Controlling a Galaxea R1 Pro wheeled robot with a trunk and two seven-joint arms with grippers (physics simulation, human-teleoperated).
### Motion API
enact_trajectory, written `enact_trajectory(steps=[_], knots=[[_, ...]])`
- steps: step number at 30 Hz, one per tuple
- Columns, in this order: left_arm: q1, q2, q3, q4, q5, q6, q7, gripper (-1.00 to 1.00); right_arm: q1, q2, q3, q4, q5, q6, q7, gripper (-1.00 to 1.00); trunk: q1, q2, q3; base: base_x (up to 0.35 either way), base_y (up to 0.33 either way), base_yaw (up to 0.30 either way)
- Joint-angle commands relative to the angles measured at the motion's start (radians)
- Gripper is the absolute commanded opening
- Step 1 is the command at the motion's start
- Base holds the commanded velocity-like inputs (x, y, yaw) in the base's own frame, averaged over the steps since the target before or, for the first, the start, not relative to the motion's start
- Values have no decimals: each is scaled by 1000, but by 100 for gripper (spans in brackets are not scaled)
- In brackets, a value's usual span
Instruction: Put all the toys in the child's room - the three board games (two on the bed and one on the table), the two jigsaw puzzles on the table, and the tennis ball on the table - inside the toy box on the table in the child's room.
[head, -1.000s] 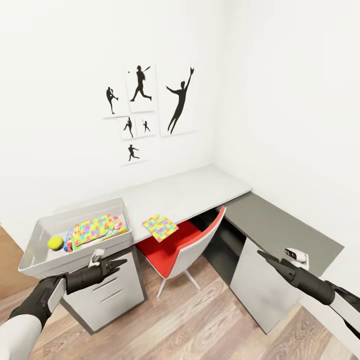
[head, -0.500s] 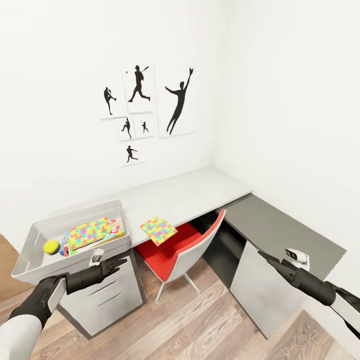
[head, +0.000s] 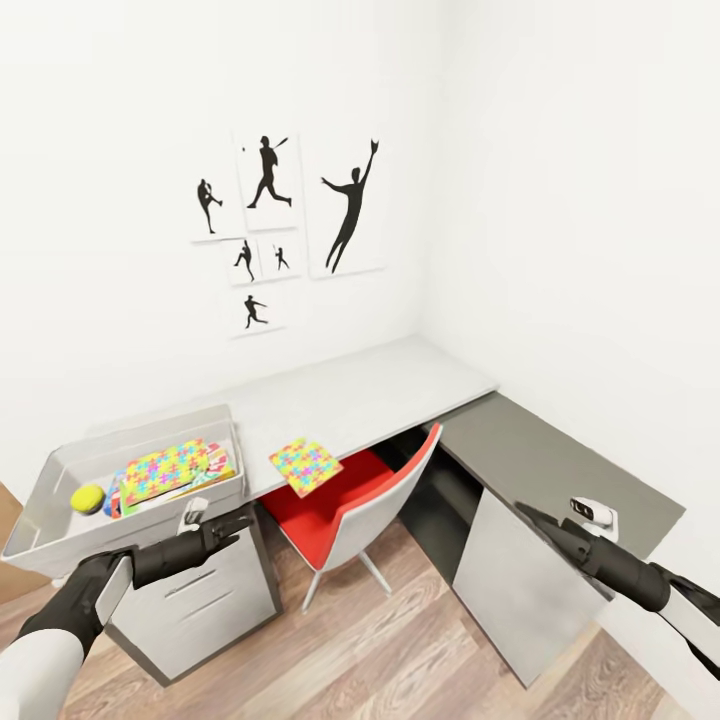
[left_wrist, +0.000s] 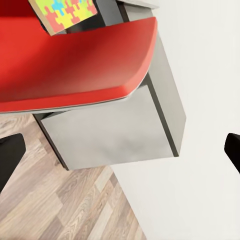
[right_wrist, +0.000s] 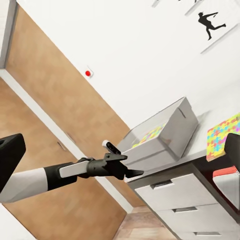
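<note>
Looking down from my head, I find no writing I can read anywhere; the only markings are the black silhouette pictures (head: 285, 215) on the white wall above the table (head: 370, 392). The toy box (head: 60, 478) sits at the table's left end over white drawers (head: 195, 595), and in it lie a jigsaw puzzle (head: 165, 468), the tennis ball (head: 87, 497) beside it, and some flat colourful thing under the puzzle that I cannot make out. A second jigsaw puzzle (head: 305, 465) lies outside the box at the table's front edge, just above the seat of a red chair (head: 345, 495). My left gripper (head: 235, 523) hovers in front of the drawers below the box, empty, fingers slightly apart. My right gripper (head: 530, 515) hangs before the lower dark-grey section (head: 560, 460), its fingers reading as one point, so I cannot tell from the head whether they are parted. My left wrist camera settles its own side: dark fingertips (left_wrist: 10, 157) at opposite edges, well apart, with the chair seat (left_wrist: 75, 62), a corner of the loose puzzle (left_wrist: 62, 12) and plank floor (left_wrist: 65, 200) between. My right wrist camera likewise shows its fingertips (right_wrist: 10, 155) spread wide on nothing, and adds a brown door (right_wrist: 55, 125) with a small red-dotted wall switch (right_wrist: 88, 73).
</note>
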Motion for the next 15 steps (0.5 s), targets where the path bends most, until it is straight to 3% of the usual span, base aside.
enact_trajectory(steps=[1,15], knots=[[-1,0,1,0,3,8,-2,100,-2,-2,6,0,-10,11,3,100,1,-2,-2,140,-17,2],[-1,0,2,0,3,8,-3,100,-2,-2,6,-7,-10,10,1,100,1,-2,-2,45,-24,0]])
